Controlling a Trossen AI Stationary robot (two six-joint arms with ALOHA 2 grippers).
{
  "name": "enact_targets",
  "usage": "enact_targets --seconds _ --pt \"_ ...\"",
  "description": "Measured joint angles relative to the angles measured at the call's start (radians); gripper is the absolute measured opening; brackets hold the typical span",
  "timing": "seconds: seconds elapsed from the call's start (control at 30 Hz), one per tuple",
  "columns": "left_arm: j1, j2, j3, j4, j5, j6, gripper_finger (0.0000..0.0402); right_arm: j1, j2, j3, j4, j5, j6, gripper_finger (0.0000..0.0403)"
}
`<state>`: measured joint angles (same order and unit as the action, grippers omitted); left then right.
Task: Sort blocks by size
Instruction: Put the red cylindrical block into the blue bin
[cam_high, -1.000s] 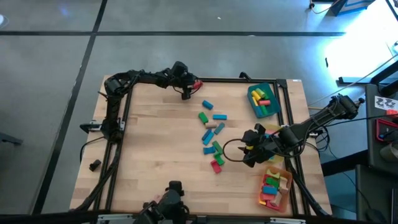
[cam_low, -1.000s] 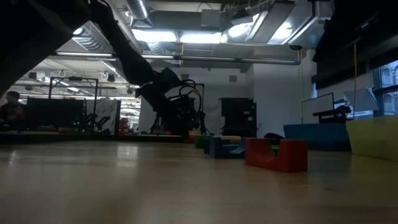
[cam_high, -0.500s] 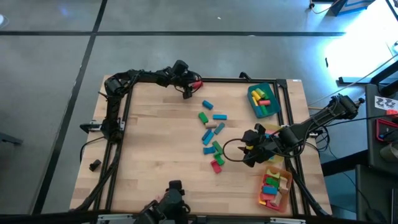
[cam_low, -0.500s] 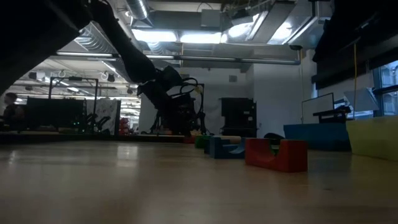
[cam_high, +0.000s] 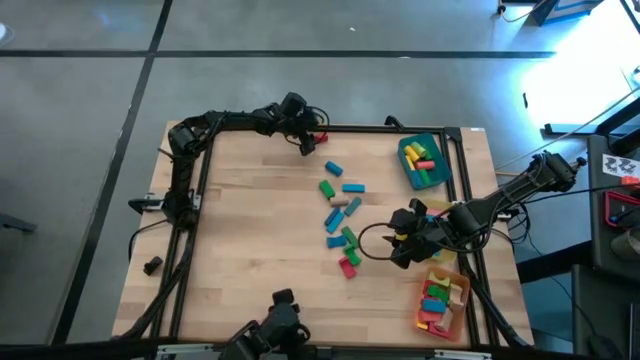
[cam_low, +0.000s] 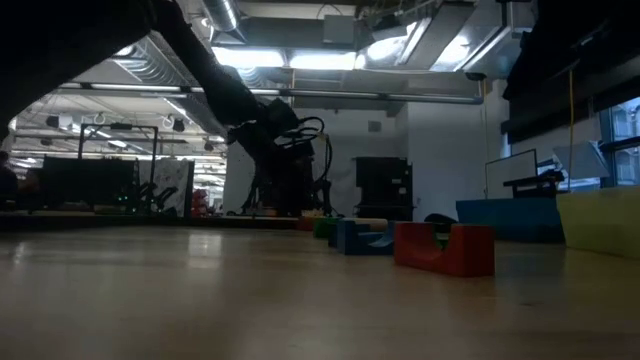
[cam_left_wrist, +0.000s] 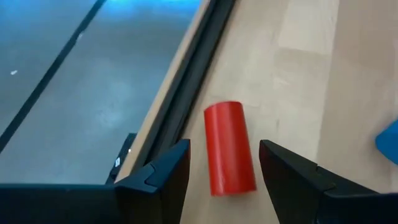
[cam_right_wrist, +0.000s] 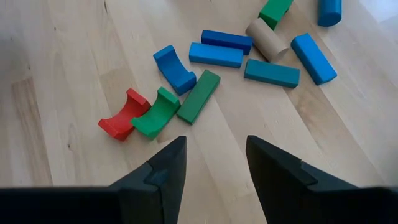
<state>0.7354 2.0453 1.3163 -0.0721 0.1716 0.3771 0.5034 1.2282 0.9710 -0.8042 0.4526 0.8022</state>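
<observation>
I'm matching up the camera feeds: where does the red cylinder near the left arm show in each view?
High view: red cylinder at the table's far edge, beside the left gripper.
Left wrist view: red cylinder between the open jaws.
Low view: cannot tell.
Right wrist view: not in it.
Shared landmark: the table's dark edge rail.

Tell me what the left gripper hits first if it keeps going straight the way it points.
Most likely the red cylinder, lying on the table between the open left gripper's fingers, beside the table's dark edge rail. How high the fingers stand above it is unclear.

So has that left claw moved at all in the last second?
Yes. The left gripper has slid a little along the table's far rail, toward the teal tray.
</observation>
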Motion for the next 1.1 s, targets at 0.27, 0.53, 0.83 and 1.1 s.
enact_targets --seconds 0.27,0.53,0.83,1.1 --pt "-0.004 0.009 0.054 -0.072 -0.010 0.015 0.0183 0.000 0.000 0.000 -0.001 0.000 -0.028 0.0170" --pt "-0.010 0.114 0.121 -0.114 -0.035 0.019 0.0183 0.000 -0.001 0.000 -0.007 -0.001 -0.030 0.0170" --pt "-0.009 0.145 0.149 -0.152 -0.073 0.023 0.0133 0.000 -0.001 0.000 -0.006 0.022 -0.033 0.0170" --pt "-0.016 0.118 0.146 -0.178 -0.066 0.007 0.0117 -0.081 -0.001 0.000 -0.005 0.156 -0.091 0.0170"
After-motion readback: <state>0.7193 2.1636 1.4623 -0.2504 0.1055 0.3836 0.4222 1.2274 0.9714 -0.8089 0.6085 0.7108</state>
